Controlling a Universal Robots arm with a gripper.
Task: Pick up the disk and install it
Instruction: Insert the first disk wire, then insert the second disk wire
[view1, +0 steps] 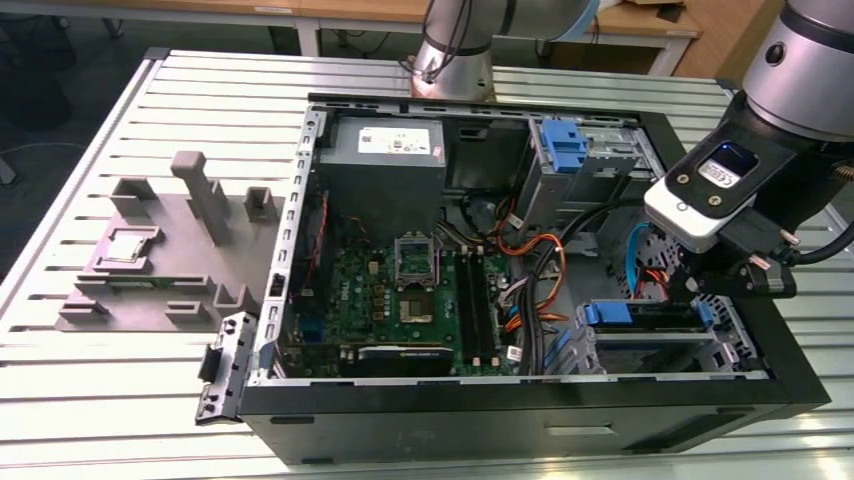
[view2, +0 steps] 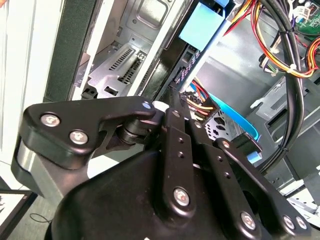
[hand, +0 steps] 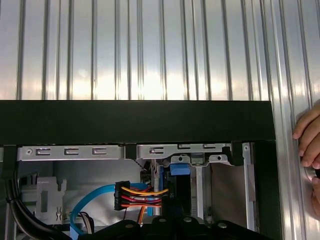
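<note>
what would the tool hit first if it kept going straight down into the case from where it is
Probably the disk with its blue carrier, standing in the drive cage right under the tool. The coloured power cables run close beside it; depth is unclear, so they might brush first.

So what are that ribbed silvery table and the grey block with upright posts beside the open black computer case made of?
The ribbed silvery table looks like bare aluminium: long parallel grooves with a soft brushed sheen. The grey block with upright posts, at the exterior view's left of the open black computer case, seems to be matte plastic, possibly printed: uniformly dull, with no glints. Neither can be told for sure from looks alone.
</note>
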